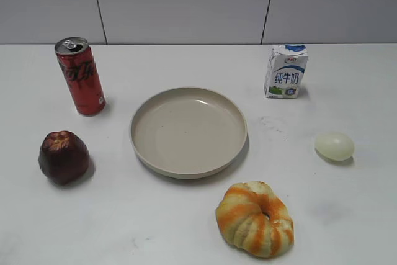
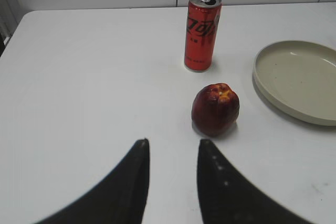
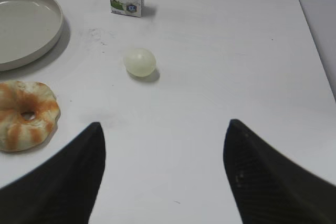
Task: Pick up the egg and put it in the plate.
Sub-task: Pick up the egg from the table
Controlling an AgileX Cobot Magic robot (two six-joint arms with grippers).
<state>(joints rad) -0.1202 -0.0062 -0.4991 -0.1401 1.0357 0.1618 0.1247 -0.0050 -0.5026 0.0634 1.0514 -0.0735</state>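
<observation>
Here, on the white tabletop [image 1: 186, 228]: small, smooth, pale cream-white oval egg [image 3: 139, 62] with a faint greenish tint, lying ahead of the black right gripper [image 3: 164, 129] and slightly left of its centre line, well apart from both fingers, untouched. Right gripper fingers [image 3: 79, 177] spread wide, nothing between them, hovering over bare table. In the exterior view, egg [image 1: 335, 146] resting on its side at the right of the scene, to the right of the large, round, shallow beige plate [image 1: 149, 153] with raised rim, clear of that rim, nearer the camera than the small white-and-blue milk carton [image 1: 286, 71] and behind and to the right of the orange-striped bread ring [image 1: 254, 218]. Long axis lying flat on the table, running roughly left to right in the exterior view; blunt and narrow ends not distinguishable. Surface glossy, slightly translucent, with a soft highlight on top and a short shadow along the near edge. Plate holding nothing, interior bare. Black left gripper [image 2: 173, 148] over the left part of the table, fingers [image 2: 134, 182] parted by a narrow gap, holding nothing, with the dark red apple [image 2: 215, 109] just ahead to the right and the tall red drink can [image 2: 201, 31] upright beyond it. Egg not in the left wrist view.
</observation>
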